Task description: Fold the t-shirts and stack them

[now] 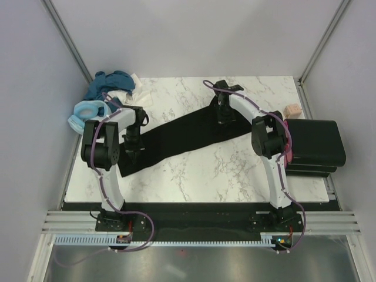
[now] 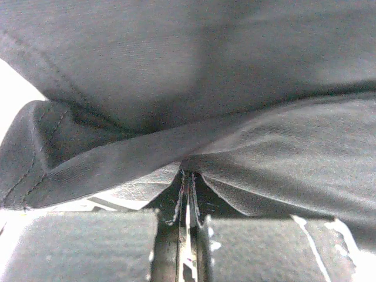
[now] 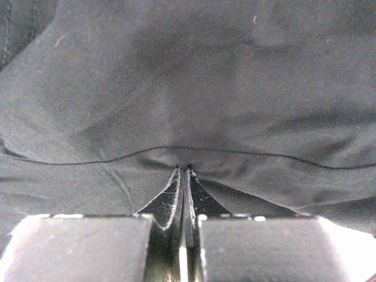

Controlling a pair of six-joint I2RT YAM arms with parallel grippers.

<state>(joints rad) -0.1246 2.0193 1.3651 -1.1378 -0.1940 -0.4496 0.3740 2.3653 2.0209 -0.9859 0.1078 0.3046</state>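
Black t-shirt [image 1: 176,138] in left tool [image 2: 187,174] and right tool [image 3: 183,168] (both tight)

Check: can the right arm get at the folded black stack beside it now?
Probably not freely: the right tool is shut on the stretched black t-shirt. The stack lies close to its right, uncovered, so likely yes after release.

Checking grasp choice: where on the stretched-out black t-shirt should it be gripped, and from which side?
Probably near its two short ends, from above. The black t-shirt lies as a long flat band, so only pinched-up cloth near each end offers purchase; left gripper and right gripper are shut on such folds.
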